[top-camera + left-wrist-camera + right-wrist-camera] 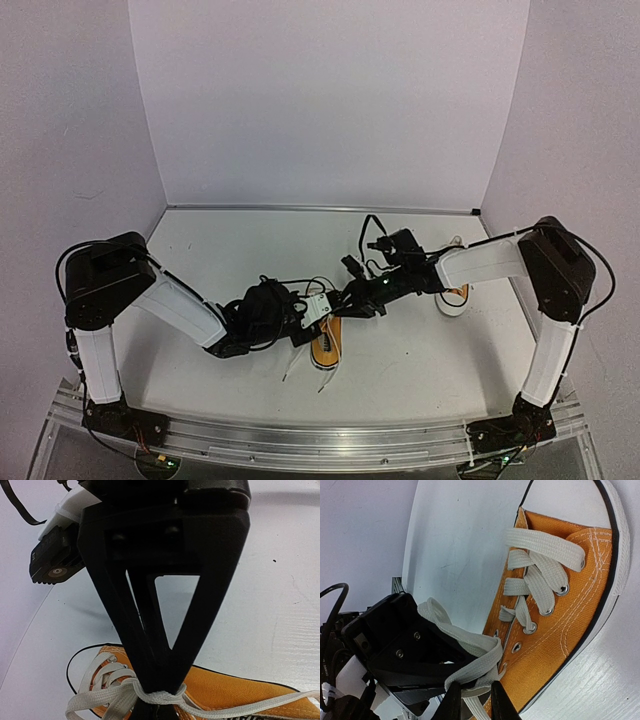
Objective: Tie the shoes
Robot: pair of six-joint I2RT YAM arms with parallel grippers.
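Observation:
One of the shoes [327, 345] [240, 690] [560, 630], orange canvas with a white sole, lies mid-table, its toe pointing away from the arms. My left gripper [305, 325] [157, 687] is shut over the lacing. A white lace [160, 697] [470, 645] is wound around the outside of its closed fingers. My right gripper [328, 314] [476, 702] meets it from the right. Its fingertips [452, 702] stand a narrow gap apart with a strand of that lace lying between them. The other shoe [455, 298] sits further right, mostly hidden behind the right arm.
Loose lace ends [290, 370] trail on the table towards the arms. White walls enclose the table at the back [320, 208] and on both sides. A metal rail [320, 435] runs along the near edge. Black cables [372, 232] loop above the right wrist.

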